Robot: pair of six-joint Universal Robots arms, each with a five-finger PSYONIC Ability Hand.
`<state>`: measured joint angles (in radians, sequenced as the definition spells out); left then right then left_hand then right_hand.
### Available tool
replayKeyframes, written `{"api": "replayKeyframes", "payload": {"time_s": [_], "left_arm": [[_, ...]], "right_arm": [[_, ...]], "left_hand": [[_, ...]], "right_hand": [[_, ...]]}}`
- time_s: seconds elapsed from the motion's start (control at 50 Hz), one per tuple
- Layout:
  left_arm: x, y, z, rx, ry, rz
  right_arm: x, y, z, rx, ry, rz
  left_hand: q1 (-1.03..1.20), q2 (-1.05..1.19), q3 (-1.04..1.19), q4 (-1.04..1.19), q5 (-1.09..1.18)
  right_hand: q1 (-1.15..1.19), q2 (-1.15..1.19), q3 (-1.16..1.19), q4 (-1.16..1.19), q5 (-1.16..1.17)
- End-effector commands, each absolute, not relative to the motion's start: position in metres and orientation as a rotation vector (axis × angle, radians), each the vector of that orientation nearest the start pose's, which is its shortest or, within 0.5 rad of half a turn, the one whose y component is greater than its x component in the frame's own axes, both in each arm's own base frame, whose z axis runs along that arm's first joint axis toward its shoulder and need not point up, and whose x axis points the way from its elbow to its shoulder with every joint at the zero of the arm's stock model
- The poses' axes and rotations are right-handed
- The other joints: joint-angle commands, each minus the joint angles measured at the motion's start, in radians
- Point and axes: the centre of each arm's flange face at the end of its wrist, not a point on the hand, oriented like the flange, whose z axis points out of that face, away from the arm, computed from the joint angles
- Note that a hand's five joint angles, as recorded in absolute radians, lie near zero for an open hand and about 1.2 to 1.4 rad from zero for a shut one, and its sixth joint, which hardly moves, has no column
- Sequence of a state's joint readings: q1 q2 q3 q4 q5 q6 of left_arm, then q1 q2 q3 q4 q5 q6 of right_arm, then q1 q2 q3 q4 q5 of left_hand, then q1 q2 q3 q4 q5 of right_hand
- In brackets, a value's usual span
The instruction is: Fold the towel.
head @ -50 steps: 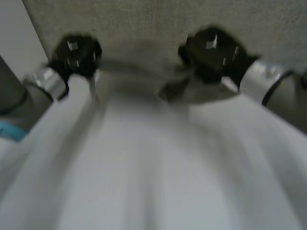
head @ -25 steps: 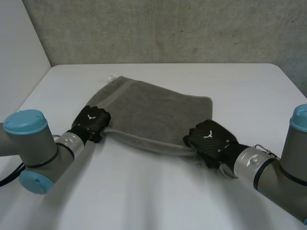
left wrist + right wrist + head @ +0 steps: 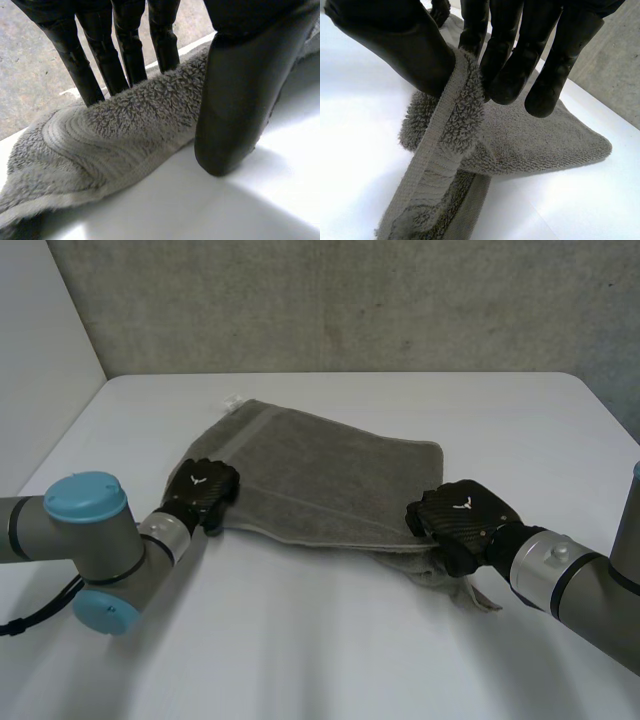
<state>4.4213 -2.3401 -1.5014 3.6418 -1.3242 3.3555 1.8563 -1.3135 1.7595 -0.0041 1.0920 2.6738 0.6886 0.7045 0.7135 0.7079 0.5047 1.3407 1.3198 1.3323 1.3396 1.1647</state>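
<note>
A grey towel [image 3: 320, 475] lies folded over on the white table [image 3: 330, 650]. My left hand [image 3: 203, 490] is at its near left corner. In the left wrist view its fingers [image 3: 125, 45] stand straight behind the towel's thick edge [image 3: 115, 135], with the thumb [image 3: 240, 90] in front of that edge, its tip down at the table; nothing is pinched. My right hand [image 3: 462, 523] is at the near right corner. There the thumb [image 3: 405, 45] and fingertips [image 3: 510, 75] pinch the towel's hem [image 3: 455, 125] and hold it slightly off the table.
A small white tag [image 3: 233, 400] sticks out at the towel's far left corner. A grey wall [image 3: 350, 300] rises behind the table's far edge, and a pale panel [image 3: 40, 340] stands to the left. Bare table lies in front of the towel.
The towel has come down from the raised hands onto the table. My left hand has loosened its fingers from the corner. My right hand has come down, still pinching.
</note>
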Motion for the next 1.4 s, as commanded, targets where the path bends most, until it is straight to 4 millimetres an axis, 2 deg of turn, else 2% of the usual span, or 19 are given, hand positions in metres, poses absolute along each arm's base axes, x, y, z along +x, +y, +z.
{"api": "replayKeyframes", "payload": {"time_s": [0.02, 0.32, 0.44, 0.54, 0.6, 0.76, 1.08, 1.12, 1.18, 1.22, 1.24, 1.26, 1.34, 1.38, 1.4], "left_arm": [[-0.268, -0.350, 0.096, 0.856, 2.480, -2.191], [-0.278, -0.353, 0.105, 0.887, 2.453, -2.223], [-0.279, -0.362, 0.109, 0.853, 2.410, -2.247], [-0.275, -0.379, 0.116, 0.723, 2.332, -2.259], [-0.274, -0.384, 0.114, 0.722, 2.304, -2.249], [-0.267, -0.390, 0.109, 0.793, 2.212, -2.184], [-0.241, -0.398, 0.117, 0.737, 2.172, -2.128], [-0.231, -0.395, 0.119, 0.746, 2.164, -2.094], [-0.228, -0.393, 0.120, 0.755, 2.162, -2.085], [-0.223, -0.389, 0.118, 0.767, 2.166, -2.059], [-0.223, -0.389, 0.118, 0.767, 2.166, -2.059], [-0.221, -0.389, 0.118, 0.764, 2.169, -2.055], [-0.216, -0.391, 0.122, 0.760, 2.167, -2.058], [-0.205, -0.391, 0.138, 0.758, 2.151, -2.083], [-0.205, -0.391, 0.138, 0.758, 2.151, -2.084]], "right_arm": [[0.250, -0.230, 0.184, -1.210, 2.053, -1.534], [0.250, -0.230, 0.184, -1.211, 2.049, -1.539], [0.249, -0.234, 0.187, -1.174, 2.056, -1.544], [0.249, -0.235, 0.188, -1.153, 2.059, -1.542], [0.250, -0.235, 0.188, -1.151, 2.058, -1.543], [0.249, -0.236, 0.189, -1.148, 2.060, -1.543], [0.245, -0.241, 0.186, -1.119, 2.086, -1.538], [0.246, -0.241, 0.185, -1.107, 2.088, -1.531], [0.246, -0.242, 0.180, -1.075, 2.109, -1.500], [0.246, -0.243, 0.178, -1.059, 2.114, -1.490], [0.246, -0.243, 0.178, -1.059, 2.114, -1.490], [0.247, -0.244, 0.179, -1.055, 2.113, -1.489], [0.246, -0.246, 0.181, -1.047, 2.113, -1.497], [0.246, -0.248, 0.188, -1.044, 2.108, -1.513], [0.246, -0.248, 0.188, -1.044, 2.108, -1.513]], "left_hand": [[-0.014, -0.030, -0.039, -0.033, -0.005], [-0.002, -0.018, -0.027, -0.022, 0.007], [0.086, 0.070, 0.061, 0.066, 0.095], [0.089, 0.073, 0.064, 0.069, 0.098], [0.083, 0.067, 0.058, 0.063, 0.092], [0.074, 0.058, 0.049, 0.055, 0.083], [0.012, -0.004, -0.013, -0.007, 0.022], [0.047, 0.031, 0.022, 0.028, 0.057], [0.150, 0.134, 0.125, 0.131, 0.160], [0.568, 0.552, 0.543, 0.548, 0.577], [0.570, 0.554, 0.545, 0.551, 0.579], [0.706, 0.690, 0.681, 0.687, 0.716], [0.708, 0.692, 0.683, 0.688, 0.717], [0.708, 0.692, 0.683, 0.688, 0.717], [0.708, 0.692, 0.683, 0.688, 0.717]], "right_hand": [[0.056, 0.076, 0.064, 0.057, 0.057], [0.056, 0.076, 0.064, 0.057, 0.057], [0.056, 0.076, 0.064, 0.057, 0.057], [0.056, 0.076, 0.064, 0.057, 0.057], [0.056, 0.076, 0.064, 0.057, 0.057], [0.056, 0.076, 0.064, 0.057, 0.057], [0.056, 0.076, 0.064, 0.057, 0.057], [0.056, 0.076, 0.064, 0.057, 0.057], [0.056, 0.076, 0.064, 0.057, 0.057], [0.056, 0.076, 0.064, 0.057, 0.057], [0.056, 0.076, 0.064, 0.057, 0.057], [0.056, 0.076, 0.064, 0.057, 0.057], [0.056, 0.076, 0.064, 0.057, 0.057], [0.056, 0.076, 0.064, 0.057, 0.057], [0.056, 0.076, 0.064, 0.057, 0.057]]}}
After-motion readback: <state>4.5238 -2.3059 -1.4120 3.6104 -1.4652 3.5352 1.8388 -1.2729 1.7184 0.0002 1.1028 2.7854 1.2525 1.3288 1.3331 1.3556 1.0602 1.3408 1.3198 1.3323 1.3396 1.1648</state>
